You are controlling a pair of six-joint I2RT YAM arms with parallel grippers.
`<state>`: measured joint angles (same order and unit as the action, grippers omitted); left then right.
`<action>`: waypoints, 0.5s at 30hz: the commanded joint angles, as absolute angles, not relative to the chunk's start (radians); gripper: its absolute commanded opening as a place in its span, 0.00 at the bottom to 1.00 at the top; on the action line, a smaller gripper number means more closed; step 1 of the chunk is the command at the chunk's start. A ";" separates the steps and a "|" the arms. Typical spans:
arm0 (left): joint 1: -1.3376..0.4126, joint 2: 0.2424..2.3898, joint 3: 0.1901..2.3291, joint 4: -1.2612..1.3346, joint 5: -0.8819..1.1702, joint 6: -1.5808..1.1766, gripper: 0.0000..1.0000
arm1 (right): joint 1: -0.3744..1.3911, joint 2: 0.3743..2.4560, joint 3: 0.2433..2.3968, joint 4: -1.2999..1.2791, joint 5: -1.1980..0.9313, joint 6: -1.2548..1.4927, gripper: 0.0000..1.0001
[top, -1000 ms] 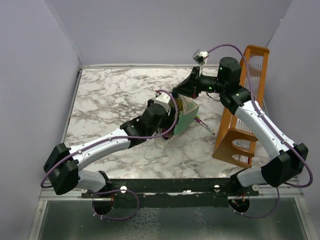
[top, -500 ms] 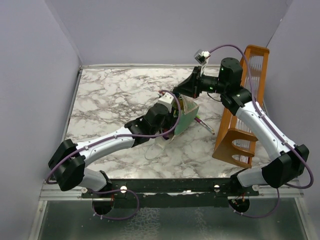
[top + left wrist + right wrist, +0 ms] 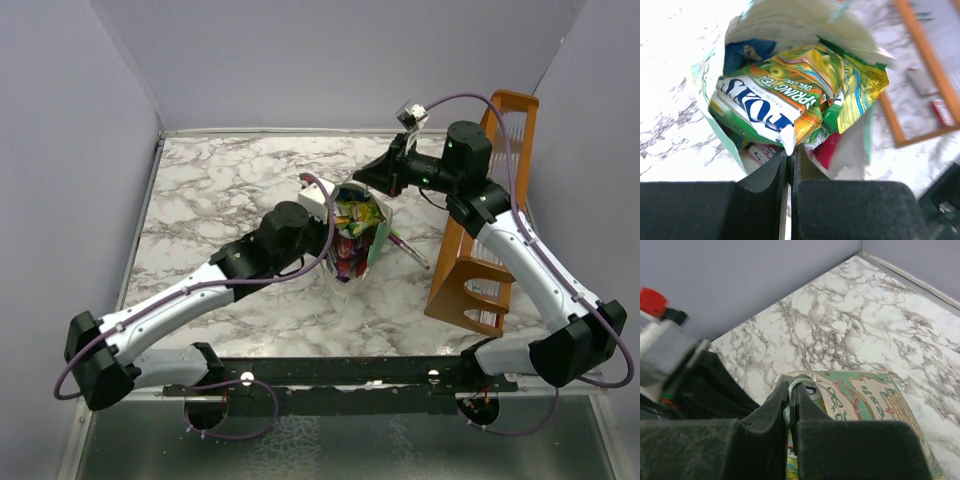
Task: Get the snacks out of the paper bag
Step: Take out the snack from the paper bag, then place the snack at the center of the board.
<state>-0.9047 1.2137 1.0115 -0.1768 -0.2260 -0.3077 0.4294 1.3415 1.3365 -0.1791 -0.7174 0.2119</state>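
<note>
The mint-green paper bag [image 3: 374, 240] stands at mid-table with its mouth open and several snacks [image 3: 352, 222] showing inside. My left gripper [image 3: 789, 150] is shut on the white corner of a green-yellow packet [image 3: 790, 92] that sticks out of the bag's cream-white inside [image 3: 785, 22]. A blue packet [image 3: 747, 52] and a red one [image 3: 830, 150] lie beneath it. In the top view the left gripper [image 3: 335, 228] sits at the bag's left rim. My right gripper [image 3: 790, 399] is shut on the bag's thin handle at the far rim, above the printed outside [image 3: 875, 400].
A tall orange-brown wooden rack [image 3: 492, 220] stands right of the bag, close to the right arm. A thin pink and green pen [image 3: 410, 250] lies between bag and rack. The left arm's wrist [image 3: 695, 385] fills the left side of the right wrist view.
The left gripper has closed on the packet's corner and risen a little. The bag's mouth now shows the snacks. The right gripper kept its hold and shifted slightly.
</note>
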 commanded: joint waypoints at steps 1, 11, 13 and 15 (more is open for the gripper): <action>-0.900 1.073 1.043 -0.143 -0.018 -0.257 0.00 | 0.431 1.280 1.321 -0.125 -0.625 0.208 0.01; -0.900 0.860 1.192 -0.241 0.114 -0.122 0.00 | 0.431 1.243 1.291 -0.114 -0.545 0.207 0.01; -0.900 0.790 1.196 -0.250 0.047 -0.092 0.00 | 0.431 1.241 1.291 -0.114 -0.542 0.207 0.02; -0.901 0.729 1.192 -0.248 -0.059 -0.087 0.00 | 0.430 1.240 1.289 -0.114 -0.538 0.207 0.01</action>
<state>-0.9043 0.8604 1.1522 -0.2752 0.0677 -0.1596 0.4301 1.2755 1.2934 -0.1776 -0.5835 0.2123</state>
